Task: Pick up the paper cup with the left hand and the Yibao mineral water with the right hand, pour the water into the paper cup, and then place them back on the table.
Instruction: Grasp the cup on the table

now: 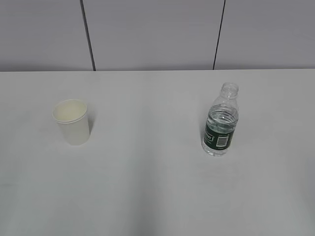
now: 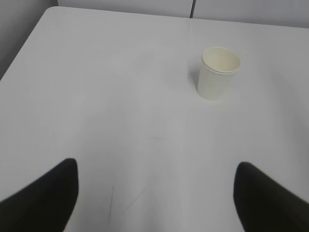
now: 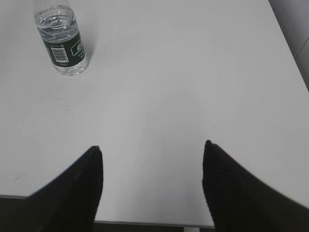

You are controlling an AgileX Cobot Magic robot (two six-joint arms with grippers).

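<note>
The white paper cup (image 1: pixel 72 121) stands upright on the left of the white table (image 1: pixel 147 187); it also shows in the left wrist view (image 2: pixel 218 72). The capless Yibao bottle (image 1: pixel 221 121) with its dark green label stands upright on the right, and shows in the right wrist view (image 3: pixel 61 40). Neither arm appears in the exterior view. My left gripper (image 2: pixel 157 166) is open and empty, well short of the cup. My right gripper (image 3: pixel 152 145) is open and empty near the table's front edge, with the bottle far ahead to its left.
A grey panelled wall (image 1: pixel 157 34) with two dark seams stands behind the table. The table's front edge (image 3: pixel 145 222) shows between the right fingers. The table's left edge (image 2: pixel 21 48) runs at the upper left of the left wrist view.
</note>
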